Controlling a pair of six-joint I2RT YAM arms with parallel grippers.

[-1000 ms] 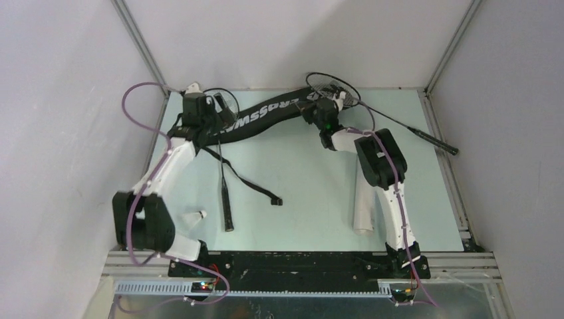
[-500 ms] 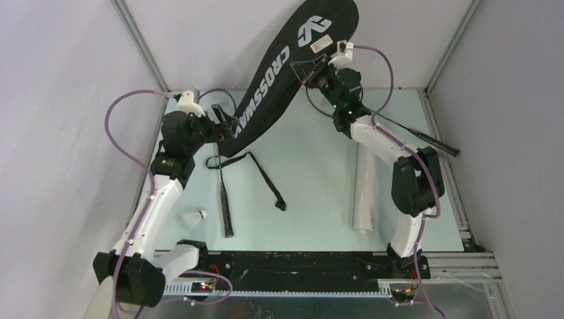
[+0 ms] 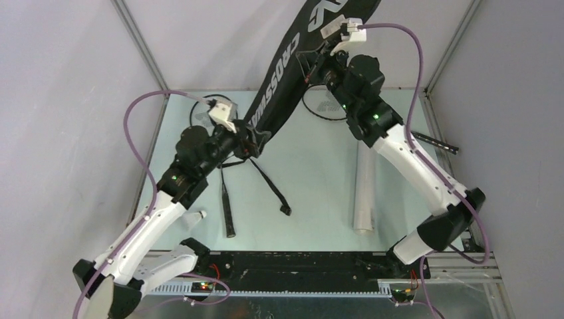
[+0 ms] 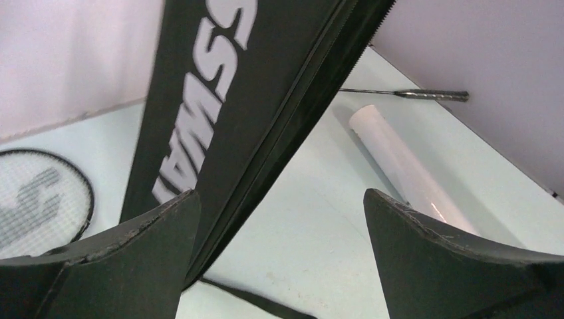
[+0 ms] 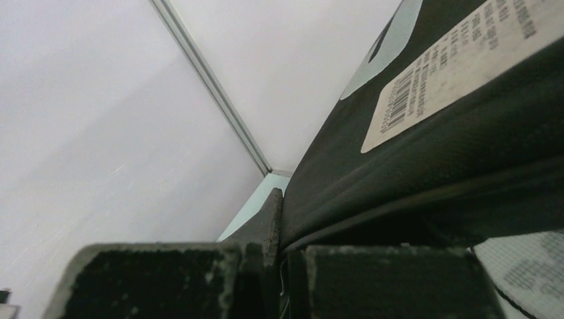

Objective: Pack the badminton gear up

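Note:
The black CROSSWAY bag hangs steeply, its top end off the frame's upper edge and its lower end near the table. My right gripper is shut on the bag's edge. My left gripper is open by the bag's lower end, and the bag lies against its left finger, not between the jaws. One racket lies at the left. The other racket lies at the back right, its head just right of the bag. The white tube lies at the right. A shuttlecock sits near the left arm.
The bag's strap trails across the table's middle to a loose end. The grey walls stand close at the left, back and right. The right arm's purple cable arcs high above the table's back right corner.
My right arm has lifted the bag's top end higher, so the bag now hangs steeper. My left arm has swung right and nearer, following the bag's lower end.

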